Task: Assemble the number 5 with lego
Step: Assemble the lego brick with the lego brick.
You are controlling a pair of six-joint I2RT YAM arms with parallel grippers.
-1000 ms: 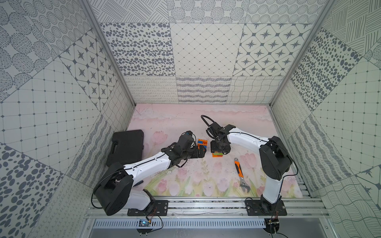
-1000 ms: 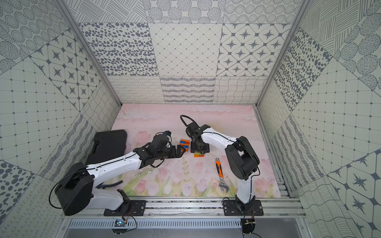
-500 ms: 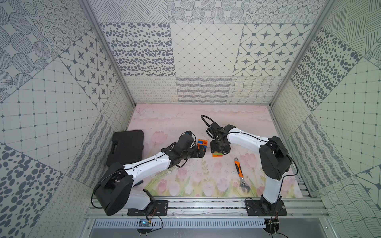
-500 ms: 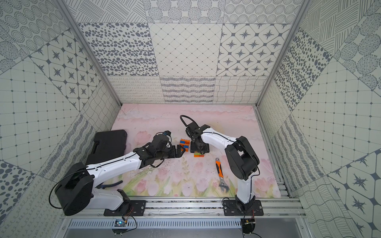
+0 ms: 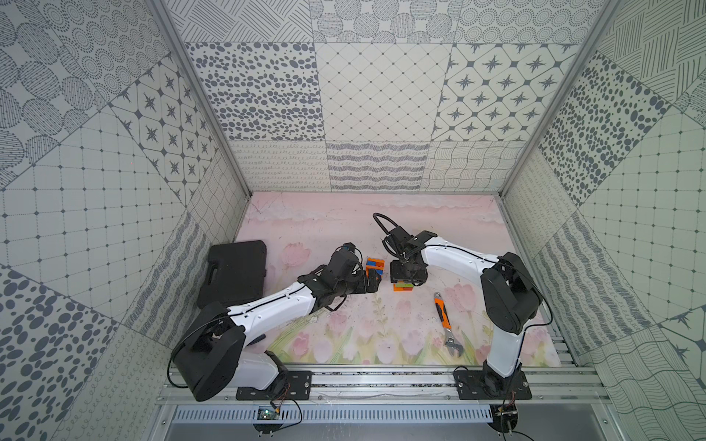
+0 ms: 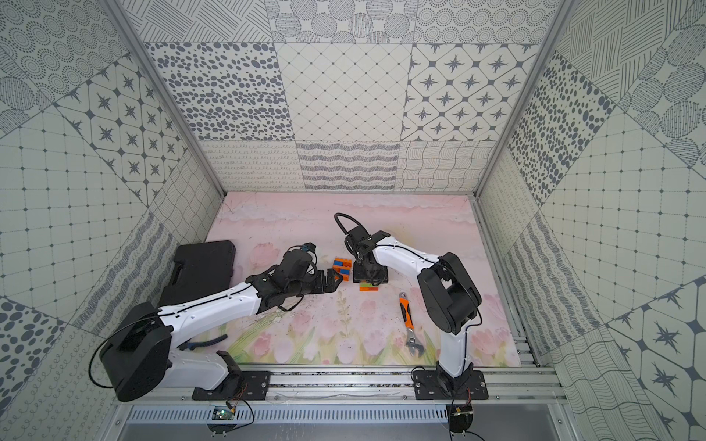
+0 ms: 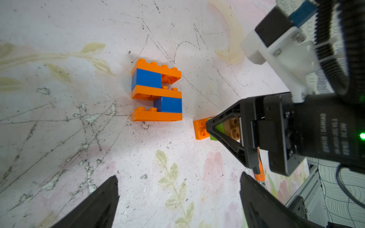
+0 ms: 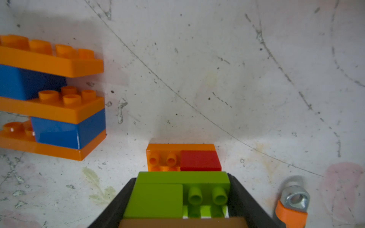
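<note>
Gripping lime green lego stack [image 8: 177, 189] w/ right gripper [image 8: 180, 205]; left gripper [image 7: 177, 199] wide, beside orange-blue lego figure [image 7: 157, 91].

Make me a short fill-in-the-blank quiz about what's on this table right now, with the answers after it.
1. The orange and blue lego stack has ___ orange layers.
2. The right gripper is shut on a stack whose lime green brick sits above a ___ brick beside orange studs.
3. The left gripper stands ___ and holds nothing.
4. The wrench has an ___ handle.

Missing words: three; red; open; orange
</note>
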